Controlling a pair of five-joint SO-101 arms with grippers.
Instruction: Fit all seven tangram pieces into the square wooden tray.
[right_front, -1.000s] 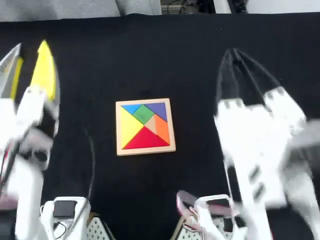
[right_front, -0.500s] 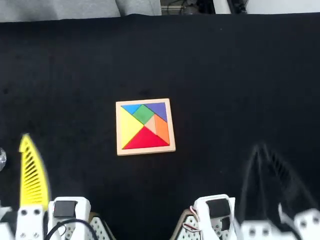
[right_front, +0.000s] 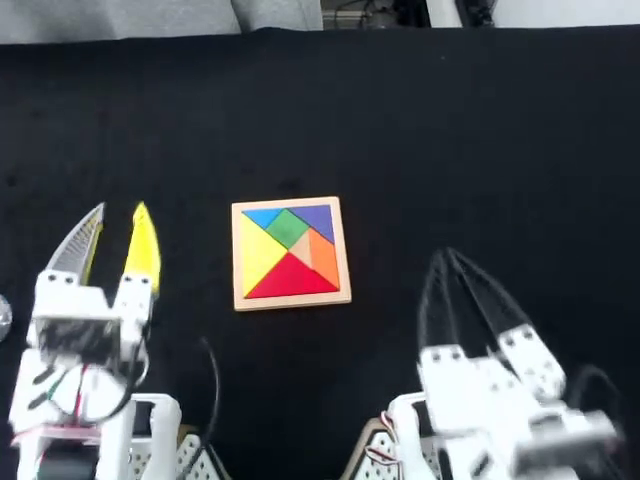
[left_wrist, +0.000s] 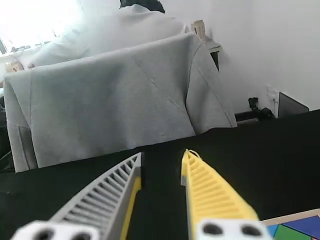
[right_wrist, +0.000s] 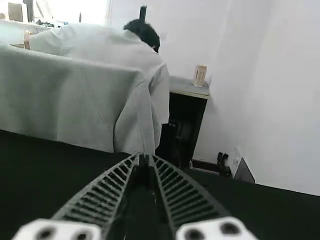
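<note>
Both arms lowered, left fingers (right_front: 142, 240) apart, right fingers (right_front: 482, 292) closed, tray (right_front: 290, 302) between

The tray (right_front: 290, 203) is pale wood. It holds a blue triangle (right_front: 262, 216), a green square (right_front: 287, 229), a purple triangle (right_front: 317, 217), a yellow triangle (right_front: 256, 253), a red triangle (right_front: 293, 277), an orange piece (right_front: 324, 257) and a small tan triangle (right_front: 301, 247). The table (right_front: 480, 150) is black. The left gripper (right_front: 118, 215) has one ribbed grey finger (right_front: 78, 243) and one yellow finger (right_front: 143, 245). The right gripper (right_front: 448, 262) is ribbed black on a white body.
</note>
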